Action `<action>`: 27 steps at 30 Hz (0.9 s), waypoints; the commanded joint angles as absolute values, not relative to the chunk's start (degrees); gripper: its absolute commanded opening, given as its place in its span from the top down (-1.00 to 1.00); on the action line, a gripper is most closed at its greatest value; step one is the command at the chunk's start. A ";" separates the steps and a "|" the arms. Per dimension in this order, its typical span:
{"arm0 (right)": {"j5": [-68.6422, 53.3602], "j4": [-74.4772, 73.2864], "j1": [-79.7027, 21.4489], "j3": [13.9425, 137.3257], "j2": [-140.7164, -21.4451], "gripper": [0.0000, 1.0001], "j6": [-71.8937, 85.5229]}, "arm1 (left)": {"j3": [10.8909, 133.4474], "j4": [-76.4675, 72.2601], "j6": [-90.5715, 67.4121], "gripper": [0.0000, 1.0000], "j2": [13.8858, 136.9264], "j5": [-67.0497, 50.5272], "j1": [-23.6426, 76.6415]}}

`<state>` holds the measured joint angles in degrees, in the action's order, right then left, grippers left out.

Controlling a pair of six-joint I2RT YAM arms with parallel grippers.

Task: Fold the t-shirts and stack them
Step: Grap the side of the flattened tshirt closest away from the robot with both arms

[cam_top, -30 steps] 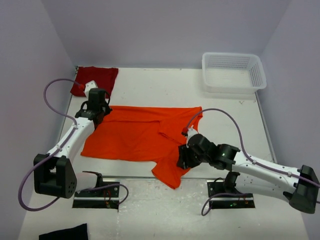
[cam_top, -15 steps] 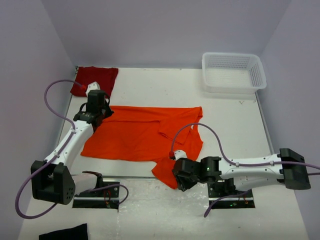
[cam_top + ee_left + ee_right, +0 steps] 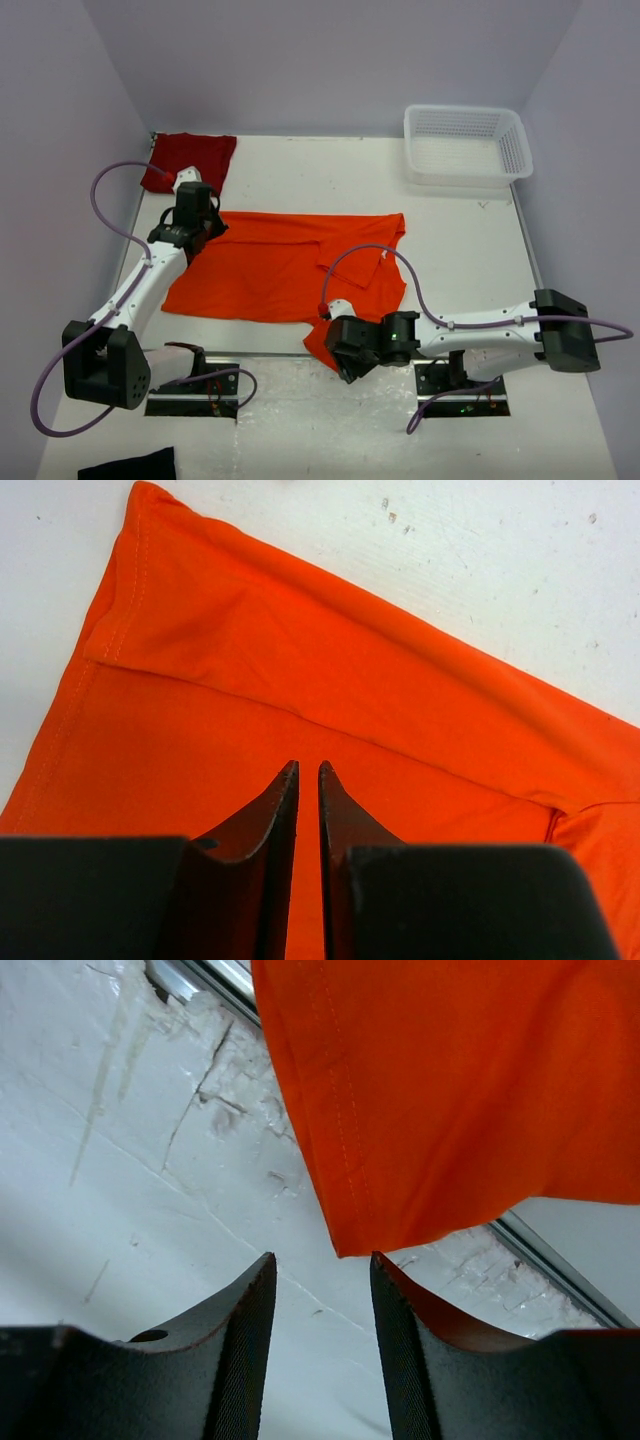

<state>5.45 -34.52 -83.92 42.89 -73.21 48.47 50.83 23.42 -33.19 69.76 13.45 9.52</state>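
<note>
The bright orange t-shirt (image 3: 280,265) lies spread flat in the middle of the table, with one flap reaching toward the near edge. The dark crimson t-shirt (image 3: 190,160) lies folded at the back left corner. My left gripper (image 3: 197,232) hovers well above the orange shirt's back left part; in the left wrist view its jaws (image 3: 308,765) are nearly together over flat orange cloth (image 3: 300,680). My right gripper (image 3: 340,362) is at the shirt's near corner. In the right wrist view it (image 3: 322,1257) is open, with the orange corner (image 3: 420,1110) just ahead of its tips.
A white mesh basket (image 3: 465,145) stands at the back right. A small black cloth (image 3: 130,466) lies at the near left. Metal base plates (image 3: 192,390) and a rail (image 3: 545,1255) run along the near edge. Grey walls close in the left, back and right.
My right arm has swung from the shirt's right middle down to its near corner at the table's front. My left gripper has barely moved.
</note>
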 commanded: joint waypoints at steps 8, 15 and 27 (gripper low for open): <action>7.38 -31.56 -84.38 43.86 -77.69 0.13 47.64 | 50.80 22.85 -31.20 0.71 69.26 12.92 9.93; 8.96 -31.38 -84.38 43.16 -80.24 0.29 49.04 | 50.54 22.94 -30.67 0.71 68.73 13.01 9.84; 10.37 -32.51 -84.38 40.61 -77.79 0.74 53.43 | 50.10 23.81 -30.23 0.69 68.12 14.58 9.84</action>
<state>8.19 -32.03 -84.01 41.50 -80.09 50.83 50.72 23.44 -31.75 69.71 13.65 9.52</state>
